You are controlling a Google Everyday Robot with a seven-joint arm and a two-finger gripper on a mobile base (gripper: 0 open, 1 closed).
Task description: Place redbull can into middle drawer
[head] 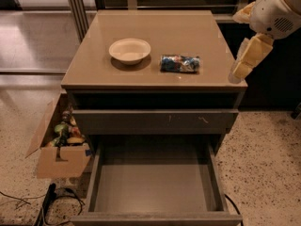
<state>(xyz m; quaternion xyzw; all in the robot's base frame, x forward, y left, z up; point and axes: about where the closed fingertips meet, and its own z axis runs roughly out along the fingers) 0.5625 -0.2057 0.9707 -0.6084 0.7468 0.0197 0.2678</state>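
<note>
The redbull can (179, 63) lies on its side on the cabinet top (155, 27), right of centre; it is blue and silver with red marks. The middle drawer (153, 182) is pulled out below, and its flat grey-brown floor is bare. My gripper (244, 61), cream-coloured, hangs pointing down at the cabinet top's right edge. It is to the right of the can and apart from it, with nothing in it. The white arm (277, 8) reaches in from the upper right.
A cream round bowl (130, 50) stands on the top, left of the can. A closed drawer front with pale scuffs (155, 121) sits above the open drawer. A cardboard box of items (59, 145) and cables (47, 201) lie on the floor at the left.
</note>
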